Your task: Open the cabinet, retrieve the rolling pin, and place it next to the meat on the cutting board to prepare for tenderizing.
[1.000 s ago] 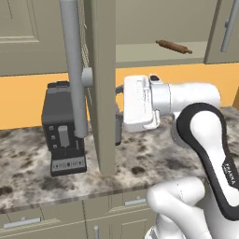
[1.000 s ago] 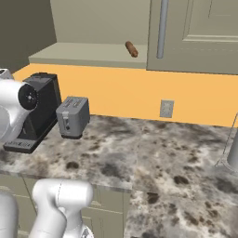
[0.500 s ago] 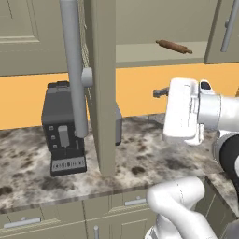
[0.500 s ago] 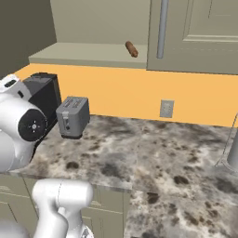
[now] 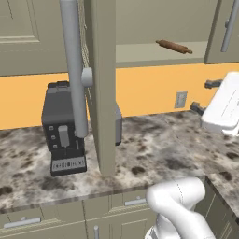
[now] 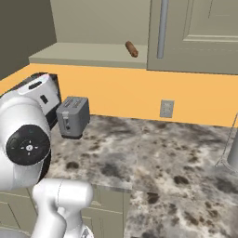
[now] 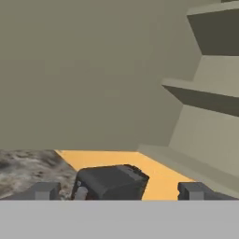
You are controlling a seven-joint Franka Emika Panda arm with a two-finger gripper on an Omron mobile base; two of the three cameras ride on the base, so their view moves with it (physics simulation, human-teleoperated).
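The cabinet [image 5: 140,28] stands open, its left door [image 5: 103,84] swung out edge-on with a long grey handle [image 5: 73,70]. On the cabinet's bottom shelf lies the brown rolling pin [image 5: 173,46], which the right base view shows end-on [image 6: 132,49]. My gripper [image 5: 204,96] hangs open and empty at the right, below and to the right of the rolling pin, well apart from it. In the hand view the gripper [image 7: 120,190] faces the door panel and the shelves [image 7: 205,93]. The meat and the cutting board are out of view.
A black coffee machine [image 5: 63,128] stands on the speckled counter [image 5: 158,154] left of the open door. A grey toaster [image 6: 73,116] sits beside it. The right cabinet door [image 6: 200,32] is closed, and a wall outlet [image 6: 166,109] is on the orange backsplash.
My hand has swung from beside the open door's edge to the right side of the counter. Its jaws stayed open. The rolling pin and the door have not moved.
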